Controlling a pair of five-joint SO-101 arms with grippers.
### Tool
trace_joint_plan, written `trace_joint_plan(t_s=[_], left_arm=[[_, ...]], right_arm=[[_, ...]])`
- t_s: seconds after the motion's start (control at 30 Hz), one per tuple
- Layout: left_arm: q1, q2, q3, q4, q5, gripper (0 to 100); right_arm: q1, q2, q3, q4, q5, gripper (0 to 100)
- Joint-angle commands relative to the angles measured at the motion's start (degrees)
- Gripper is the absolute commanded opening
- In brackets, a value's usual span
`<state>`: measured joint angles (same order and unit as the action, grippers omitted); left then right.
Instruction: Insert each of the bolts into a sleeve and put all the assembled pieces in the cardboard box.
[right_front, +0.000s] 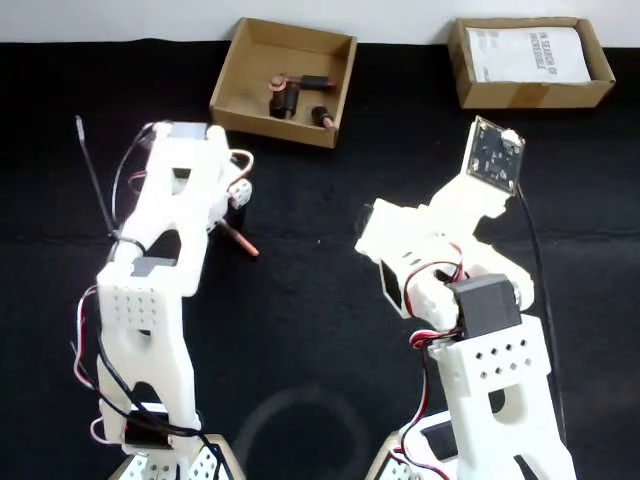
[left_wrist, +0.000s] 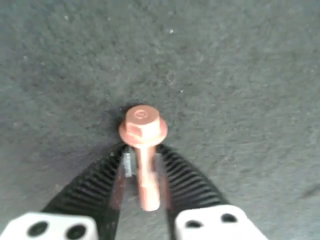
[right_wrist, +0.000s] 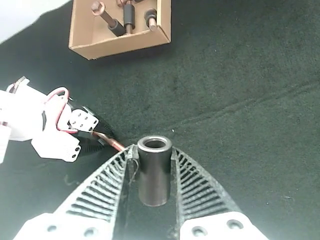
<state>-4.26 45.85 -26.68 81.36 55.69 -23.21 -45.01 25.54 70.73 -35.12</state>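
Two arms over a black cloth (right_front: 310, 330), each with a part in its grip.

The left gripper (left_wrist: 142, 150) pinched a copper bolt (left_wrist: 142, 125) by its shank, head jutting past the fingertips. The right gripper (right_wrist: 153, 152) was clamped on a dark sleeve (right_wrist: 154, 175), open end outward. A stretch of cloth lay between the two. The cardboard box (right_front: 228, 75) sat against the cloth's far edge, well apart from both, with assembled pieces (right_front: 290, 95) inside.
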Motion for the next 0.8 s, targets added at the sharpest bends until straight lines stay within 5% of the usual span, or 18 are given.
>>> trace_joint_plan(t_s=[0.0, 0.23, 0.43, 0.77], left_arm=[[-1.4, 0.1, -0.7, -0.4, 0.0, 1], [-1.2, -0.3, -1.0, -0.4, -7.7, 1], [-1.0, -0.5, -3.3, 1.1, -14.2, 1], [-1.0, -0.5, -30.6, 18.0, -24.9, 1]], right_arm=[[0.6, -1.3, 0.9, -1.6, 0.8, 0.6], [0.6, -1.5, 12.8, -10.9, 5.2, 0.6], [0.6, -2.0, 23.6, -29.4, 10.3, 0.6], [-0.5, -2.1, 40.0, -69.3, 22.9, 0.6]])
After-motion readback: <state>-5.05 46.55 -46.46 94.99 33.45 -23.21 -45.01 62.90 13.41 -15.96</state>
